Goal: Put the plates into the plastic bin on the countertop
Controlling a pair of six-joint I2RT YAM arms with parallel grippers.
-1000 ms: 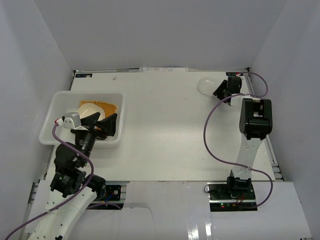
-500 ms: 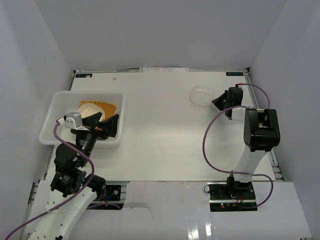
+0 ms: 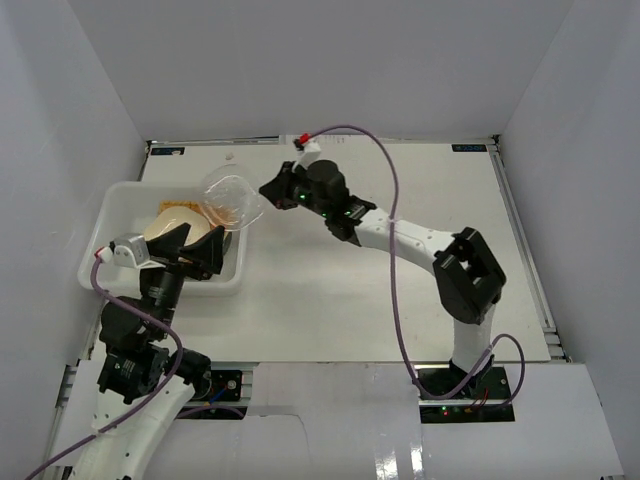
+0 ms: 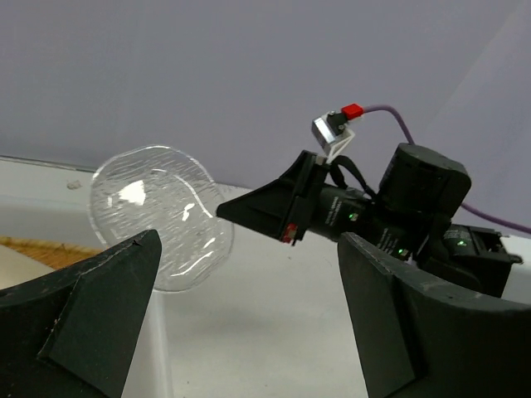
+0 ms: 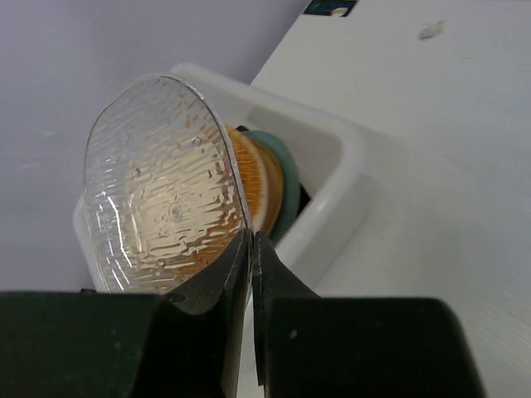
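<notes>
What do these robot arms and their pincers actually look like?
Both arms have white links and black joints. The right arm trails a looping purple cable ending in a red plug; the left arm carries a purple cable too. The left pincer and right pincer each have two black wedge-shaped fingers.

We are holding our left arm folded close above its base, with the left tool (image 3: pixel 192 246) spread wide and gripping nothing. We are holding our right arm stretched far across toward the left side, the right tool (image 3: pixel 266 191) pinching the rim of the clear plate (image 3: pixel 230 200).
</notes>
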